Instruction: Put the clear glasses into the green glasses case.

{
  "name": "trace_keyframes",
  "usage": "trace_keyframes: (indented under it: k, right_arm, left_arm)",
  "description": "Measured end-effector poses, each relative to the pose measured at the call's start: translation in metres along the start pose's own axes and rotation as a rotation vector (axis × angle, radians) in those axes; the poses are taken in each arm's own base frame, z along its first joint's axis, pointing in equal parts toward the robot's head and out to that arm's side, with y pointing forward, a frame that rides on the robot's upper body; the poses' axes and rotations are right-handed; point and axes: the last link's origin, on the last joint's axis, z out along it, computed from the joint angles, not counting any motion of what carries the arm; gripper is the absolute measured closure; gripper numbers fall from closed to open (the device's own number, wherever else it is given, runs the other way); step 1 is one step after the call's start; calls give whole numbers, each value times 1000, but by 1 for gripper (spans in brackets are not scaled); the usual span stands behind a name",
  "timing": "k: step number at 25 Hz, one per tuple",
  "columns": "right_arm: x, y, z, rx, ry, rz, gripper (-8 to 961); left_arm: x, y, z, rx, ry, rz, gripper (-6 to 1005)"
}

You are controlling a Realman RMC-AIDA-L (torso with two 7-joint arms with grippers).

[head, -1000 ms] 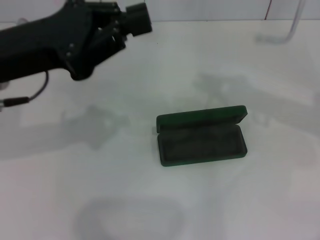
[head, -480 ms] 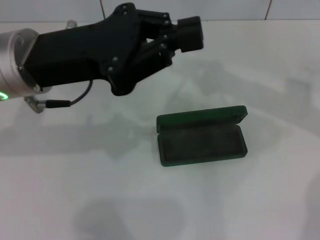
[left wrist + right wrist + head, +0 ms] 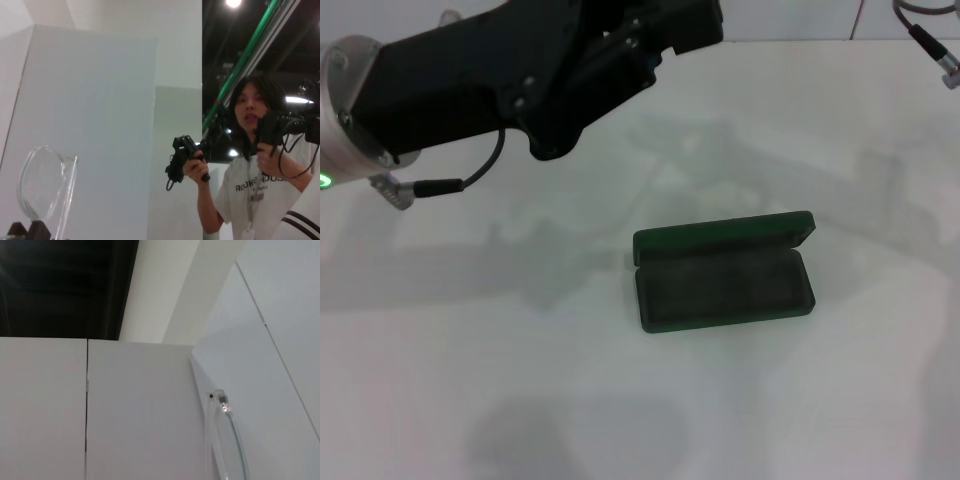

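The green glasses case (image 3: 723, 272) lies open on the white table (image 3: 470, 350), lid tipped back, its dark lining bare. My left gripper (image 3: 692, 22) is raised at the picture's top edge, behind and to the left of the case. In the left wrist view, one lens of the clear glasses (image 3: 37, 185) stands just above two dark fingertips (image 3: 36, 229). Whether they clamp it does not show. The right wrist view shows a clear glasses (image 3: 227, 445) rim edge-on with a small metal hinge. Of the right arm, only a cable (image 3: 930, 42) shows, at the top right.
A person (image 3: 252, 165) holding two hand controllers stands beyond the table in the left wrist view. White wall panels (image 3: 100, 415) fill the right wrist view. The left arm's black body (image 3: 490, 80) and its cable hang over the table's back left.
My left gripper swept from the top left toward the top middle, then rose until its tip was cut by the frame edge. A clear curved piece at the top right is gone; a cable shows there.
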Motion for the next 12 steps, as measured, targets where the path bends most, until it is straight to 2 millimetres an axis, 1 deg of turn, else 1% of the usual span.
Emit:
trace_keyframes:
  k: [4,12]
  right_arm:
    - [2,1,4,-15,12,7,837]
    - [12,6,7,-49,66,28,837]
  left_arm:
    - [0,-1,0,1,8,2,945]
    - [-1,-4,-9,51,70,8,945]
